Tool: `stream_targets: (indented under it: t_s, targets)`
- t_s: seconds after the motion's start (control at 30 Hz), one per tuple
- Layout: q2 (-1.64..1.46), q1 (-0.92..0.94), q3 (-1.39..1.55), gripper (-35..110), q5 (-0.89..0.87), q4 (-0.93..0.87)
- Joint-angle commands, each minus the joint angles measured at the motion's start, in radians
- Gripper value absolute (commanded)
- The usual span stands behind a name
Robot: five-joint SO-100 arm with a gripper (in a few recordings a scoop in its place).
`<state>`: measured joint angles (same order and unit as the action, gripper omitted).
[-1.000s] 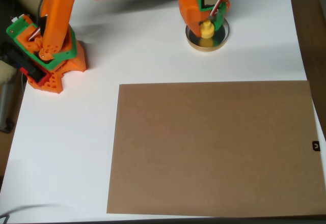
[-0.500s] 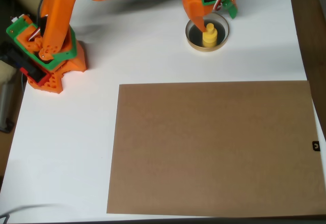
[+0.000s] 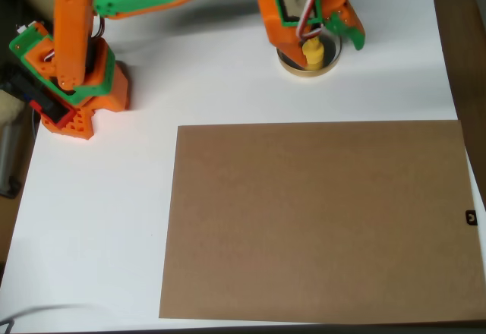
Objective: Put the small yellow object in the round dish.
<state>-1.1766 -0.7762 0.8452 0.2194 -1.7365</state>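
In the overhead view the small yellow object [image 3: 312, 55] stands upright inside the round dish [image 3: 307, 72], near the table's far edge. The dish's tan rim and part of its dark inside show below the gripper; its far half is hidden by the gripper. My orange and green gripper [image 3: 320, 39] hangs over the dish, open. An orange finger [image 3: 291, 42] is left of the yellow piece and a green finger [image 3: 351, 32] is to its right. Neither finger touches it.
A large brown cardboard sheet [image 3: 319, 220] covers the near right part of the white table [image 3: 99, 212]. The arm's orange base [image 3: 72, 83] sits at the far left. A small black mark [image 3: 471, 217] lies at the cardboard's right edge.
The gripper let go of the yellow piece in the dish, opened, and has since lifted up over it. The arm's upper links have swung upward.
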Motion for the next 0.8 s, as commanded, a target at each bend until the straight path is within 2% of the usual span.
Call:
stream_targets:
  t_s: [0.0, 0.5, 0.77]
  targets:
    - [-0.216, 0.035, 0.084, 25, 0.023, 0.015]
    - [-0.683, 0.354, 0.767, 25, 0.055, 0.302]
    - [-0.788, 0.581, 0.893, 26, 0.0, 0.383]
